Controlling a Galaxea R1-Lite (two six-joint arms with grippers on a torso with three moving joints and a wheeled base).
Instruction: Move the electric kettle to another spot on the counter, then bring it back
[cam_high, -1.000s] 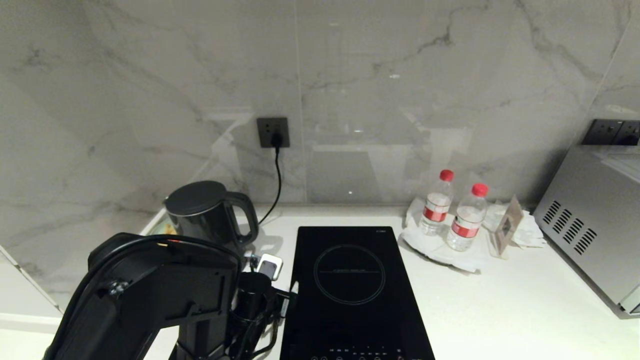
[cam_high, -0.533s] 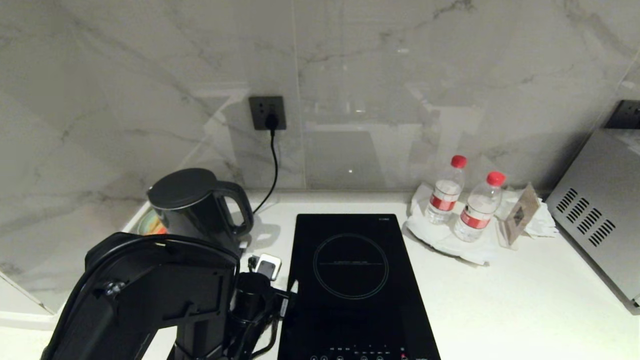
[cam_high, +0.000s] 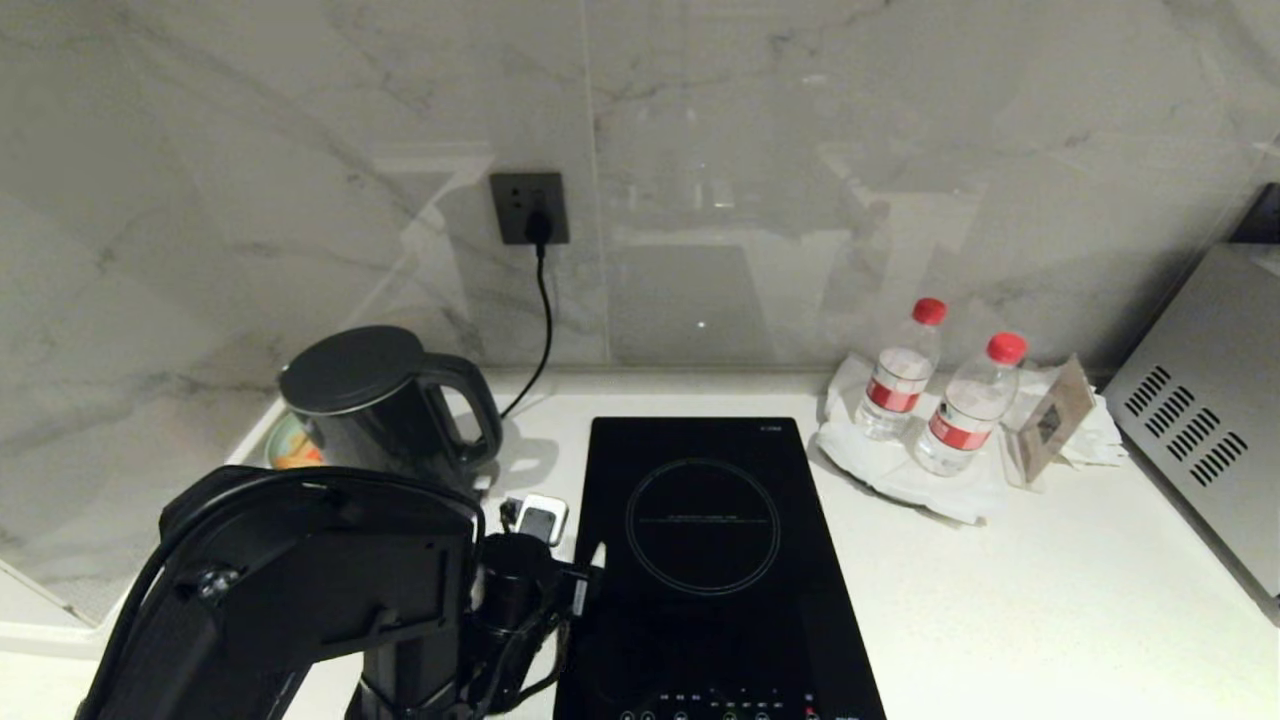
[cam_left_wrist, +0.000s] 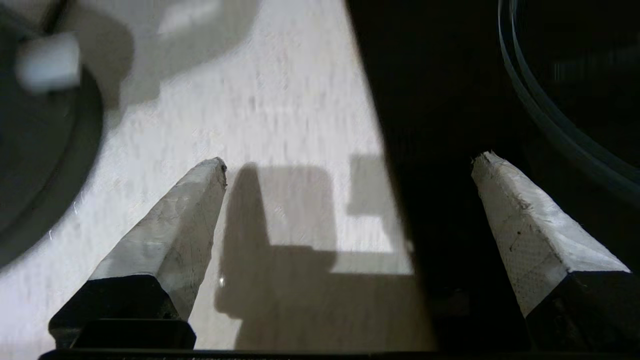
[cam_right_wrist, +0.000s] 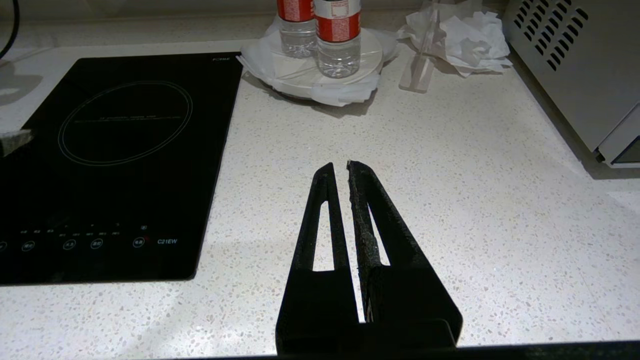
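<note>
The electric kettle, glossy black with a loop handle turned toward the hob, stands on the white speckled counter at the back left, near the wall. My left gripper hangs open in front of the kettle, apart from it, at the left edge of the hob. In the left wrist view the left gripper has one white finger over the counter and the other over the black glass, with nothing between them. My right gripper is shut and empty above bare counter to the right of the hob.
A black induction hob lies in the middle. A cord runs from the wall socket down behind the kettle. Two red-capped bottles stand on a white plate at the back right, and a steel microwave stands far right.
The whole head view has shifted: socket, kettle and bottles sit higher and further apart in the picture, so the camera moved. The left arm keeps about the same place, with its gripper still open.
</note>
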